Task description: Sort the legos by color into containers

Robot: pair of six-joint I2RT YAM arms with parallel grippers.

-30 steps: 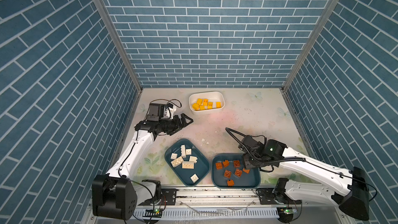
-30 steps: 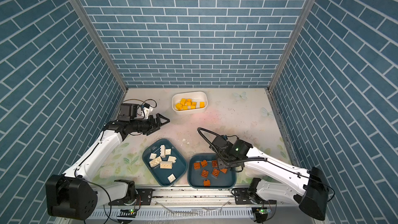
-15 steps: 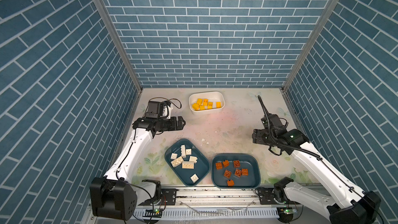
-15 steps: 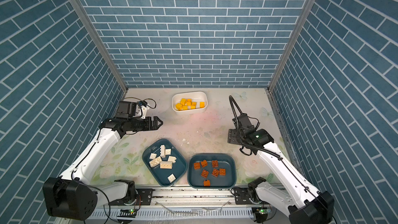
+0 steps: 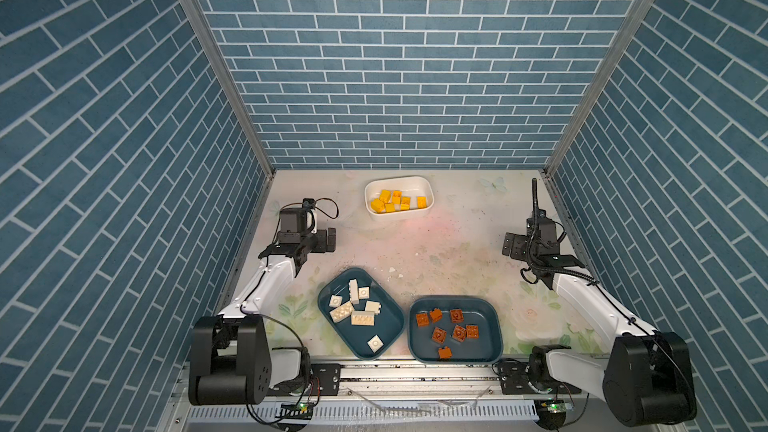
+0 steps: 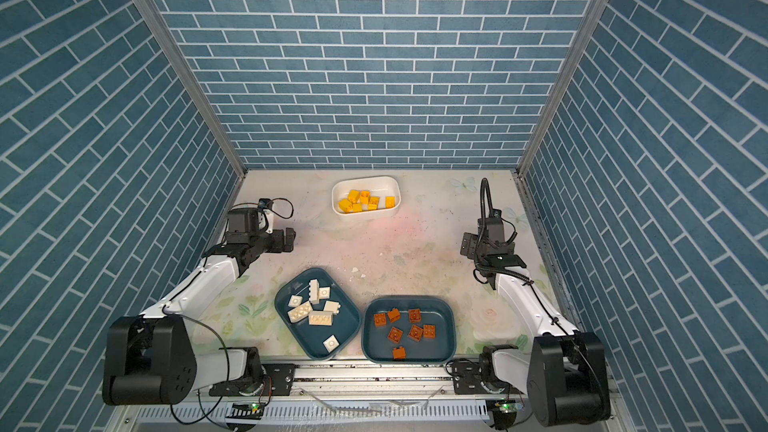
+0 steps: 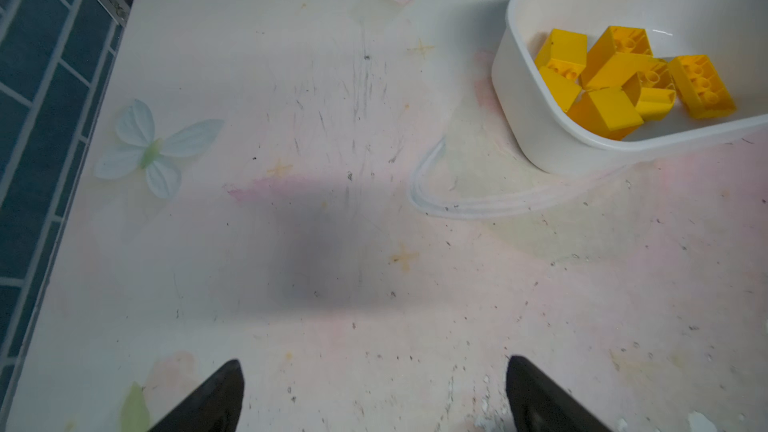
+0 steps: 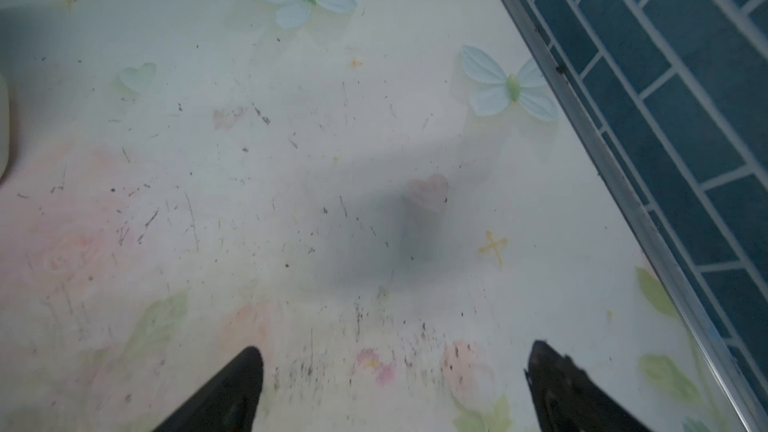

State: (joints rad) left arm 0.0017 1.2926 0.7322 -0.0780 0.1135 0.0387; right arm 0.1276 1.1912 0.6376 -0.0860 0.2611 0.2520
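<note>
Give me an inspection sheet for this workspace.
Surface: floral table, scuffed, dark specks.
Job's things: yellow legos in white tub; cream legos in left teal tub; orange legos in right teal tub; none loose.
Clutter: white crumbs near teal tubs.
Claws: left claw, right claw open, empty, over bare table.
Cables: left wrist cable looped, right wrist cable upright.
Surroundings: blue brick walls on three sides.

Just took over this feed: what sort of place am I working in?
Probably a robot test booth: brick-patterned wall panels box in a small flowered table, and two arms sit on a metal rail.
</note>
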